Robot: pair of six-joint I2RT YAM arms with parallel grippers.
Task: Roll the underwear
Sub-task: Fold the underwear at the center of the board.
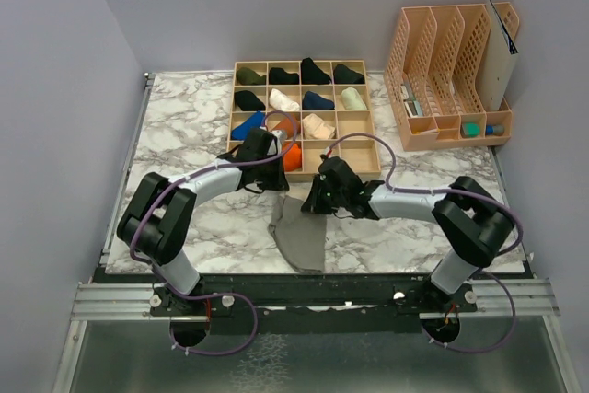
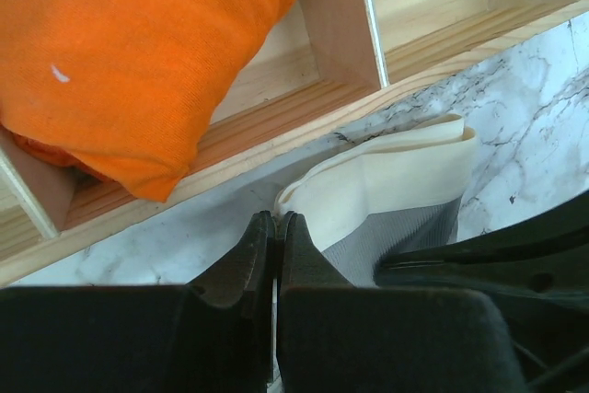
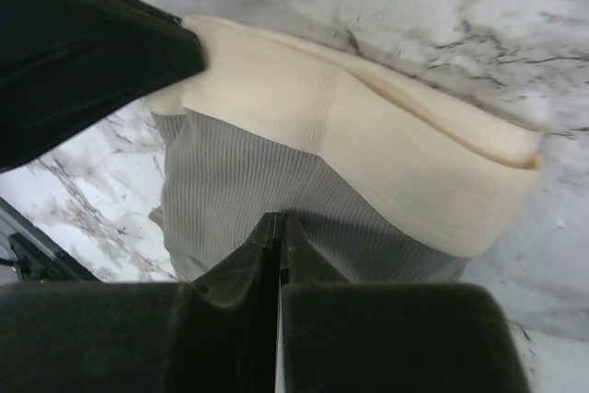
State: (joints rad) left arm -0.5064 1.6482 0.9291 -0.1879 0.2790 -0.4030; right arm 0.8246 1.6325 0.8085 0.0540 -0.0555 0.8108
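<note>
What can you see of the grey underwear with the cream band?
The underwear is soft grey ribbed knit with a wide cream band, folded double at the far end. It lies on the marble table just before the wooden tray. The left gripper and right gripper, jaws shut, are at its band end; whether they pinch it is unclear.

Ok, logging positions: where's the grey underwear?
Top view: the grey underwear lies centrally on the table, between the left gripper and right gripper, near the tray.
</note>
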